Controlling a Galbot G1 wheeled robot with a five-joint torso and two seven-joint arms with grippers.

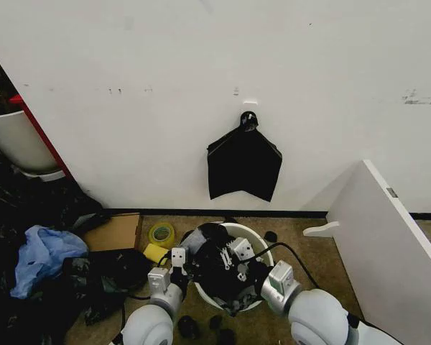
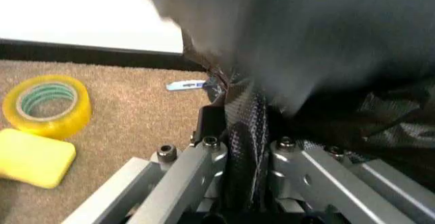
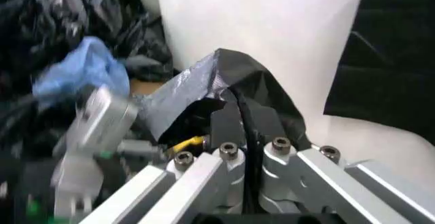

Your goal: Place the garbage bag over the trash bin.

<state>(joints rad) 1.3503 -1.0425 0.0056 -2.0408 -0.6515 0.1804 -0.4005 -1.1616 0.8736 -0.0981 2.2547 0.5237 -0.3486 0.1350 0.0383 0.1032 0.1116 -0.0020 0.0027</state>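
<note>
The cream-white trash bin [image 1: 259, 241] stands on the carpet just in front of me. The black garbage bag [image 1: 217, 273] is bunched in and over its mouth and covers the left rim. My left gripper [image 1: 179, 257] is at the bin's left rim. In the left wrist view this gripper [image 2: 242, 128] is shut on a fold of the bag [image 2: 326, 40]. My right gripper [image 1: 239, 251] is over the bin's middle. The right wrist view shows that gripper [image 3: 242, 128] shut on a raised peak of the bag [image 3: 235, 74].
A flat black pack [image 1: 243, 165] hangs on the white wall behind the bin. A yellow tape roll [image 1: 161, 233] and yellow sponge [image 2: 34, 158] lie left of the bin, beyond them cardboard [image 1: 115, 231], a blue bag [image 1: 39, 257] and dark clutter. A white board [image 1: 388, 237] leans at right.
</note>
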